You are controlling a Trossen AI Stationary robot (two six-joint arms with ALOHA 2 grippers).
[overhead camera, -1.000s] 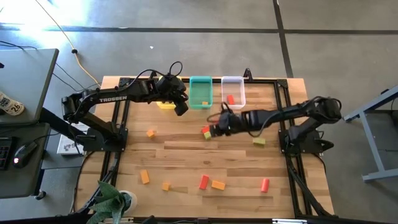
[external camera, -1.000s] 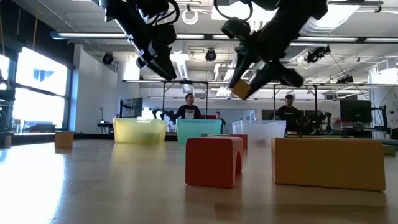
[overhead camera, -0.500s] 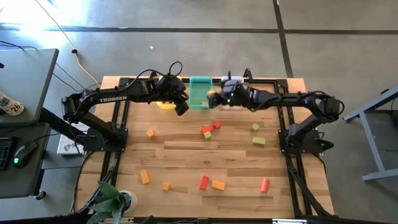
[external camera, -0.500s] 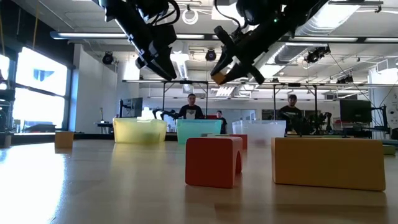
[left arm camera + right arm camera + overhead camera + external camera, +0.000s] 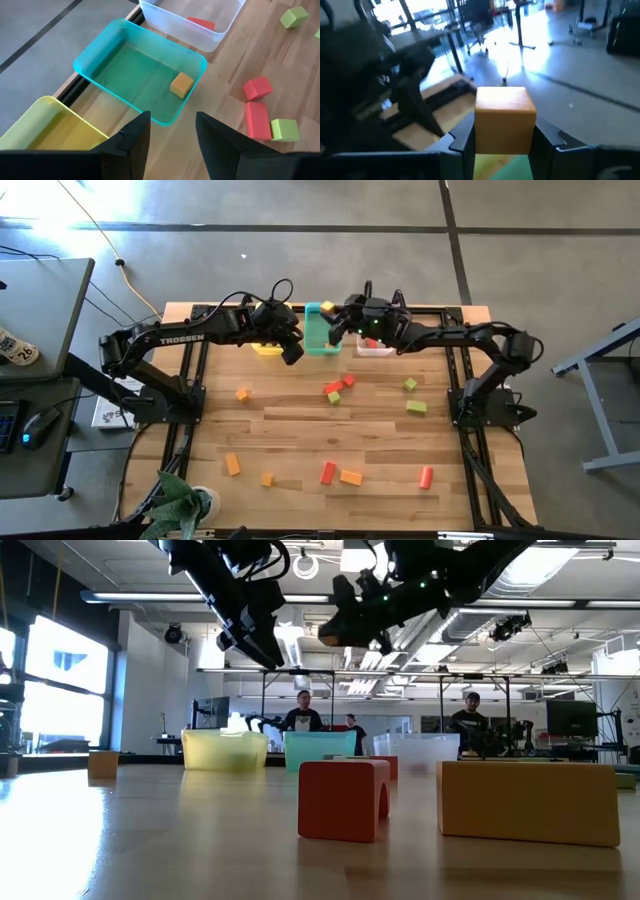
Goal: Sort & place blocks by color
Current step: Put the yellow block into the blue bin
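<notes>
My right jaws [image 5: 505, 145] are clamped on an orange block [image 5: 505, 125], held on two flat opposite faces above the teal bin [image 5: 320, 330] at the surface's far edge. It looks light, rigid and smooth, so a square, centred pinch suits it. The right arm reaches long across; my left jaws [image 5: 172, 137] hover apart near the yellow bin [image 5: 47, 125].

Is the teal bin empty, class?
No: the left wrist view shows one orange block lying inside the teal bin, near its right-hand wall.
</notes>
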